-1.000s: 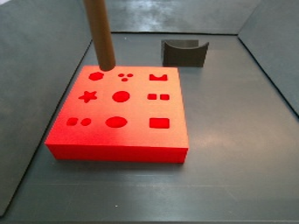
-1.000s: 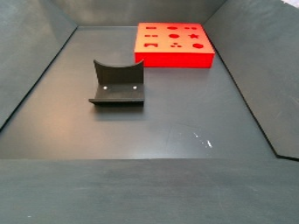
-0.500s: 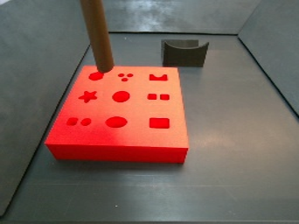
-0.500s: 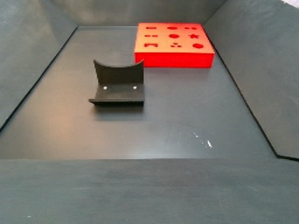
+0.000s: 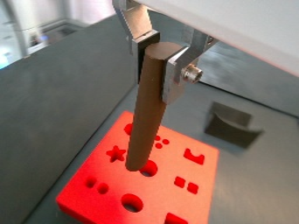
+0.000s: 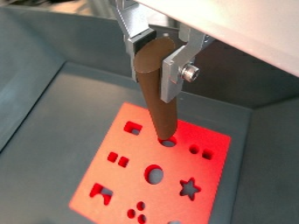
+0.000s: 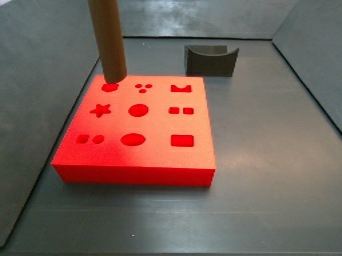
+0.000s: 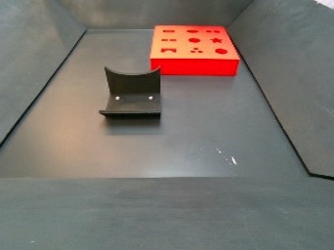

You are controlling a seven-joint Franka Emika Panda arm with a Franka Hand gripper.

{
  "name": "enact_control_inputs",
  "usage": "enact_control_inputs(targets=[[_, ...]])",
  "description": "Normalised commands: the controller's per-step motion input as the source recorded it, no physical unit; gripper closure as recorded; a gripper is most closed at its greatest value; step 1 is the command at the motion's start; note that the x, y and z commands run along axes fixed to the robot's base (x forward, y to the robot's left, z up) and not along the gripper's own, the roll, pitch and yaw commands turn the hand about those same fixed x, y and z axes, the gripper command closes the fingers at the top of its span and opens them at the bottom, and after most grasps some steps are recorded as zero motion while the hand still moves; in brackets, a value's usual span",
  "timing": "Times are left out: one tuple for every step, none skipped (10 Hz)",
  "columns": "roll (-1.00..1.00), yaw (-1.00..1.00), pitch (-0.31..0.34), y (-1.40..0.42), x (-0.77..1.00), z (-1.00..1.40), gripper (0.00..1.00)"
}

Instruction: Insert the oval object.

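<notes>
A dark grey floor (image 7: pixel 254 150) with low walls holds a red block (image 7: pixel 140 165) cut with shaped holes. The brown oval peg (image 5: pixel 149 109) hangs upright above the block's far left corner in a side view (image 7: pixel 107 38) — its lower tip still well above the holes (image 6: pixel 167 141). The gripper (image 5: pixel 165 54) clamps the peg's upper end between its silver fingers (image 5: pixel 177 74), and a dark fixture (image 7: pixel 211 60) stands well apart — beyond the block.

Hand (image 5: pixel 163 54) out of frame in both side views

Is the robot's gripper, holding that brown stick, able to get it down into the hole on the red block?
Probably yes: the gripper holds the oval object upright, its tip still well above the red block, nothing between.
</notes>
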Motion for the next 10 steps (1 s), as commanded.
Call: enact_control_inputs(targets=[[0.03, -1.00, 0.031, 0.00, -0.02, -0.06, 1.00], [0.09, -1.00, 0.066, 0.00, -0.07, -0.11, 1.00], [0.09, -1.00, 0.074, 0.00, -0.08, -0.11, 1.00], [0.00, -1.00, 0.019, 0.00, 0.00, -0.19, 1.00], [-0.03, -1.00, 0.000, 0.00, 0.00, -0.20, 1.00], [-0.06, -1.00, 0.000, 0.00, 0.00, -0.17, 1.00], [-0.12, -1.00, -0.044, 0.00, 0.00, -0.14, 1.00], [-0.23, -0.88, -0.180, 0.00, 0.03, -0.14, 1.00], [-0.25, -0.84, -0.194, 0.00, 0.07, -0.13, 1.00], [-0.24, -0.85, -0.177, 0.00, 0.09, -0.16, 1.00]])
